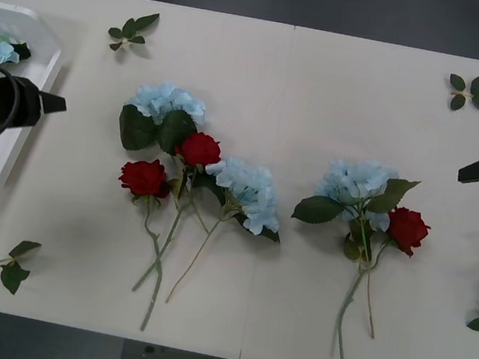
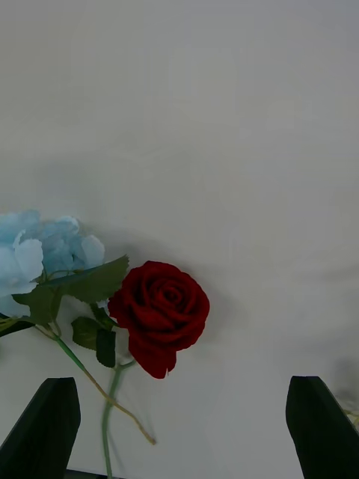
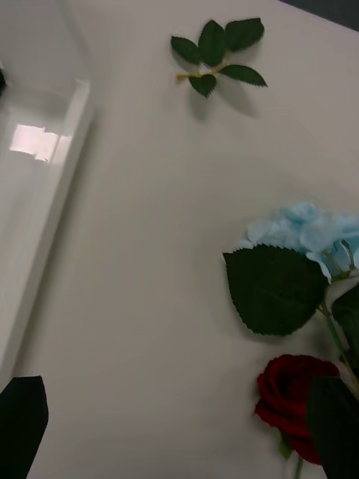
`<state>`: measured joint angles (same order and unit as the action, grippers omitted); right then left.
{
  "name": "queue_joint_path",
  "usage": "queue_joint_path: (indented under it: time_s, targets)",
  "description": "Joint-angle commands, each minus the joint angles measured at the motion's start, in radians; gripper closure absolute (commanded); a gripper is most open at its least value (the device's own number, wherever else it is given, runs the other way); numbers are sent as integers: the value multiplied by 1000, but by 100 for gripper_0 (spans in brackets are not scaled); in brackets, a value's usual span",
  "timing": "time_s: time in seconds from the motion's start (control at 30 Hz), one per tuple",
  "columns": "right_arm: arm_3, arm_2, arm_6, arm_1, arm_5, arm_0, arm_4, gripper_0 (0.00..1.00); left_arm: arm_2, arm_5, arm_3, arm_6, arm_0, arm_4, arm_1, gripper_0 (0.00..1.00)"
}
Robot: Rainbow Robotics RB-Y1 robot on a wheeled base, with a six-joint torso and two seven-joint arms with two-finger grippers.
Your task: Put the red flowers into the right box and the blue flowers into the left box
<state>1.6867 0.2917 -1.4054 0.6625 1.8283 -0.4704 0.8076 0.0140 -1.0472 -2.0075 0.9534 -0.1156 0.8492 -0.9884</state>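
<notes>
The table (image 1: 323,93) has a smooth, matt off-white top. The left box (image 1: 24,127) is white plastic with a glossy rim that catches a bright reflection. The red roses (image 1: 144,177) have soft, velvety cloth-like petals; the blue flowers (image 1: 247,189) look like thin, fluffy fabric. Their leaves (image 3: 273,288) are matt, veined and serrated. The right gripper (image 2: 179,426) fingers are matt black.

Both arms end in matte black housings that taper toward the tip, the left gripper (image 1: 54,103) with a thin black cable looping beside it. The right gripper (image 1: 468,172) has flat black fingers (image 2: 46,426) with squared tops.
</notes>
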Motion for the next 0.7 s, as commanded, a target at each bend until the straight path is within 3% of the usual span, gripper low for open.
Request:
queue_joint_path:
  time_s: [0.03,0.3,0.7]
  targets:
    - [90,-13,123,-37,-1,44,-10,20,-14,-2,-106,-25,85,-6,51,0]
    - [252,-28,163,-129,-1,176,-45,20,136,-10,-123,-50,97,-67,85,0]
    - [309,-213,43,-138,-123,251,-85,20,330,-10,-85,-102,42,-233,123,0]
